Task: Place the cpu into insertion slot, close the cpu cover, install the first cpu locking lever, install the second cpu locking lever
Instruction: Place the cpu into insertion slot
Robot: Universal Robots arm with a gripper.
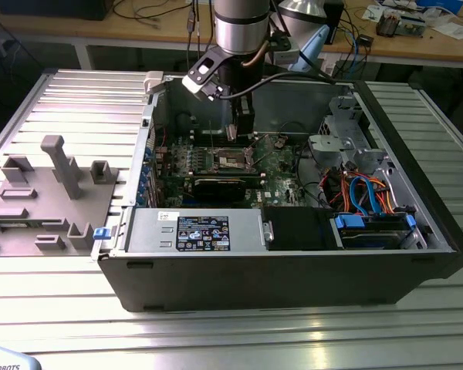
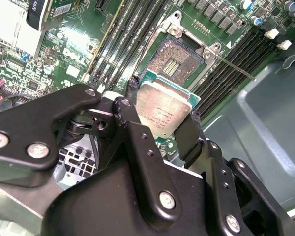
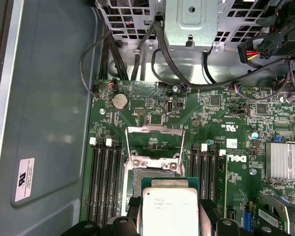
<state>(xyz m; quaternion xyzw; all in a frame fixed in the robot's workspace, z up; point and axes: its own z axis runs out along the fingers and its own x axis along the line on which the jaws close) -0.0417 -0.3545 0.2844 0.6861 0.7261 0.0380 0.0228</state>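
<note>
My fingers (image 2: 188, 135) clamped on cpu (image 2: 163, 109) by two edges, cpu level just above open insertion slot (image 2: 176, 58). cpu cover (image 3: 155, 129) flipped up. Exterior view: upper centre, inside computer case (image 1: 293, 277).

Arm (image 1: 235, 23): hung vertical, wrist pointed straight down.
Gripper (image 2: 163, 104): black fingers (image 2: 187, 133) clamped two opposite edges of the cpu (image 3: 168, 206), chip held flat.

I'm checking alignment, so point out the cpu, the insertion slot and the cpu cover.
cpu (image 2: 164, 110), second wrist view, metal top.
insertion slot (image 2: 175, 58), second wrist view, contact field.
cpu cover (image 3: 155, 129), first wrist view, frame bar.
</note>
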